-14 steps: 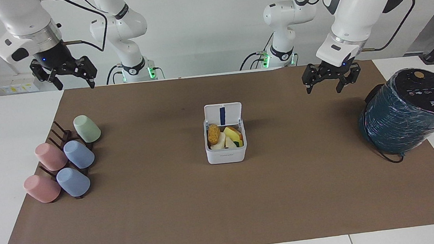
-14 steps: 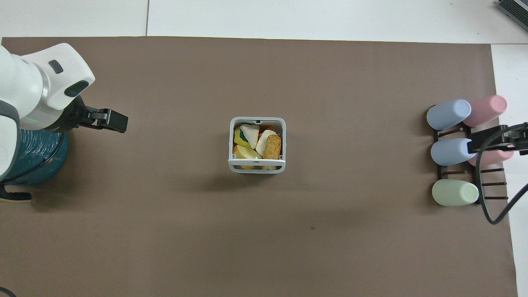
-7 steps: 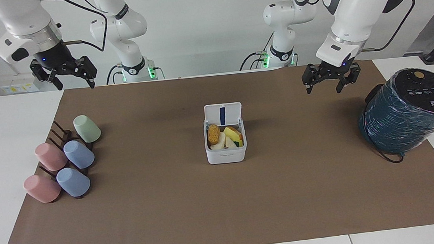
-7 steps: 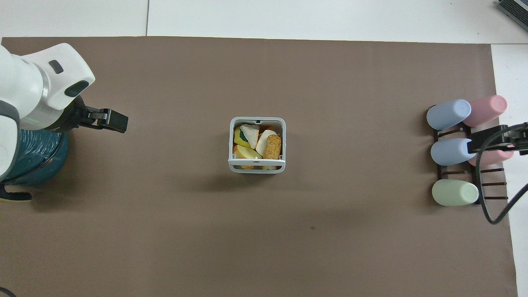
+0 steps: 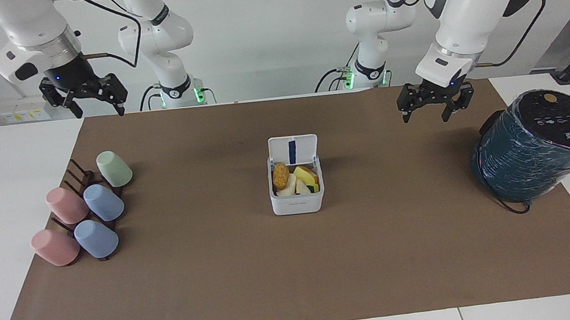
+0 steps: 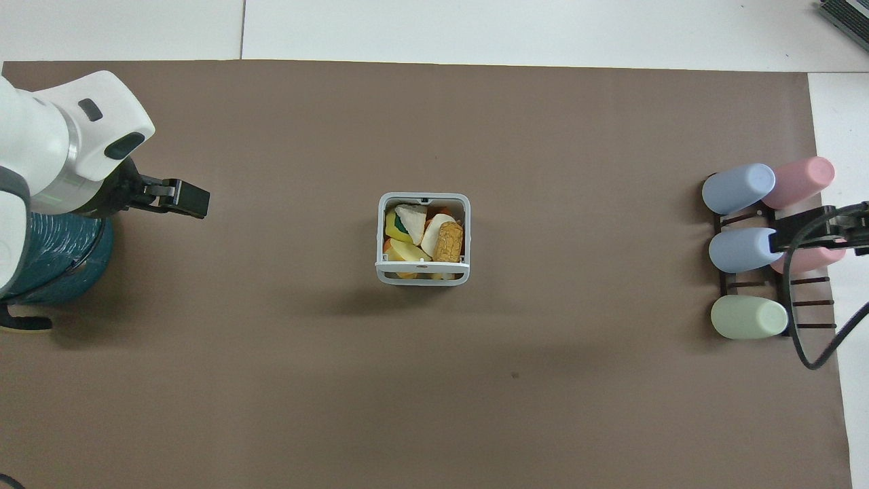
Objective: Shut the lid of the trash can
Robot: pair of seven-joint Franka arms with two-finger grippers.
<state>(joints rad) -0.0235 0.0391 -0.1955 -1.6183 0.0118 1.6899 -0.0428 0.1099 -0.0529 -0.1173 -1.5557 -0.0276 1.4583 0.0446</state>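
Note:
The trash can, a small white square box full of food scraps, stands in the middle of the brown mat; it also shows in the overhead view. Its lid stands open and upright on the side nearer to the robots, blue strip facing the scraps; from overhead it shows edge-on. My left gripper hangs open and empty over the mat, between the trash can and the teal cylinder, and shows in the overhead view. My right gripper waits open and empty, raised above the cup rack.
A large dark teal cylinder with a black top leans at the left arm's end of the mat. A dark rack with several pastel cups lies at the right arm's end. The brown mat covers most of the white table.
Nothing has moved.

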